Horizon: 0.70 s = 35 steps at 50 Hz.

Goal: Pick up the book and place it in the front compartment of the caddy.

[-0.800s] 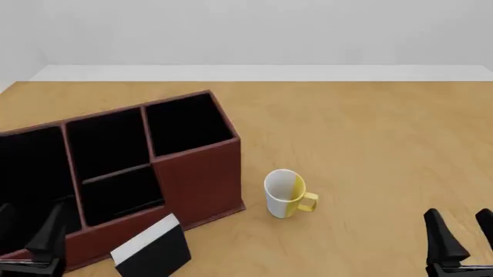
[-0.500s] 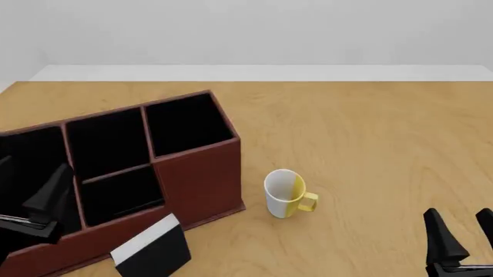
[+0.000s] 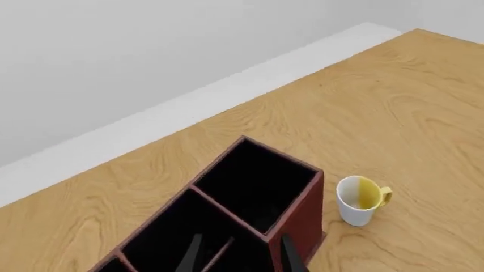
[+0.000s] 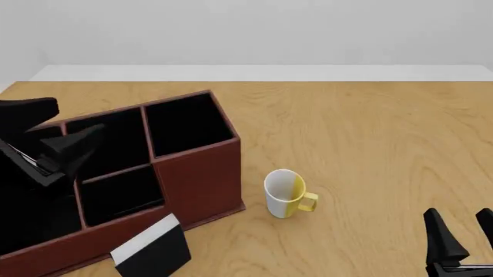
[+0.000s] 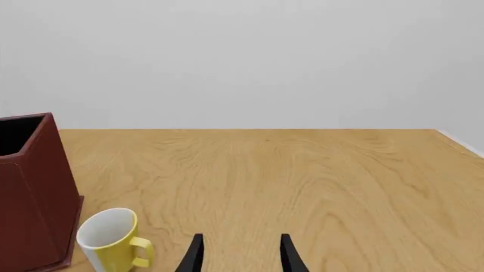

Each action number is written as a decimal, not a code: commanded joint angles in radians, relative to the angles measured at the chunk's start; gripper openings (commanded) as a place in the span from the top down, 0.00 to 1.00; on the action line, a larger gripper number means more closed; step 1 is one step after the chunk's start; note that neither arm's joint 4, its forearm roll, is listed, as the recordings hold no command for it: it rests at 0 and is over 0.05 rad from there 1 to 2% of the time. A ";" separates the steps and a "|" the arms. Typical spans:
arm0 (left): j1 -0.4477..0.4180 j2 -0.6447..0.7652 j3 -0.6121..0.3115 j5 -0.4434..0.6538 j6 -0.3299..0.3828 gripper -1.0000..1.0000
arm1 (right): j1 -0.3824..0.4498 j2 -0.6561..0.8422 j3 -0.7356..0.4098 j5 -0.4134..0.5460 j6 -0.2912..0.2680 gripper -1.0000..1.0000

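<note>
1. Across the left half of the worktop sits the caddy (image 4: 193,173), a dark reddish-brown box with black lining, split by thin dividers into several rectangular slots; it stands at an angle to the near edge, its tallest slot toward the middle of the table (image 4: 370,133).
2. Above the caddy's left slots hangs the left gripper (image 4: 48,133), its two black fingers spread apart with nothing between them (the left wrist view looks at a slant across the open slots, finger tips (image 3: 289,258) showing at the frame's edge).
3. By the near right corner of the worktop the right gripper (image 4: 466,239) is low over bare wood, fingers parted and empty.
4. Against the caddy's low front wall, close to the near edge, leans the book (image 4: 152,249), tilted, black cover facing out and white page edge uppermost; both grippers are well apart from it.
5. Just beside the caddy's right corner stands a white-and-yellow mug (image 4: 287,192), upright, handle pointing toward the right edge.
</note>
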 commanded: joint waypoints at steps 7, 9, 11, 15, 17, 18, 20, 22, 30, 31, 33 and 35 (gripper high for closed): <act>-0.027 0.182 -0.257 0.408 0.083 0.00 | 0.000 0.000 0.000 0.000 0.000 0.00; -0.031 0.198 -0.287 0.453 0.086 0.00 | 0.000 0.000 0.000 0.000 0.000 0.00; -0.034 0.215 -0.329 0.503 0.092 0.00 | 0.000 0.000 0.000 0.000 0.000 0.00; -0.035 0.251 -0.410 0.579 0.084 0.00 | 0.000 0.000 0.000 0.000 0.000 0.00; -0.023 0.275 -0.425 0.610 0.071 0.00 | 0.000 0.001 0.000 0.000 0.000 0.00; -0.014 0.282 -0.423 0.630 0.131 0.00 | 0.000 0.000 0.000 0.000 0.000 0.00; -0.029 0.296 -0.453 0.664 0.108 0.00 | 0.000 0.000 0.000 0.000 0.000 0.00; -0.026 0.305 -0.468 0.676 0.107 0.00 | 0.000 0.001 0.000 0.000 0.000 0.00; -0.056 0.331 -0.497 0.742 0.075 0.00 | 0.000 0.001 0.000 0.000 0.000 0.00; -0.067 0.331 -0.490 0.746 0.067 0.00 | 0.000 0.000 0.000 0.000 0.000 0.00; -0.081 0.329 -0.488 0.749 0.051 0.00 | 0.000 0.001 0.000 0.000 0.000 0.00; -0.103 0.323 -0.473 0.750 0.019 0.00 | 0.000 -0.001 0.000 0.000 0.000 0.00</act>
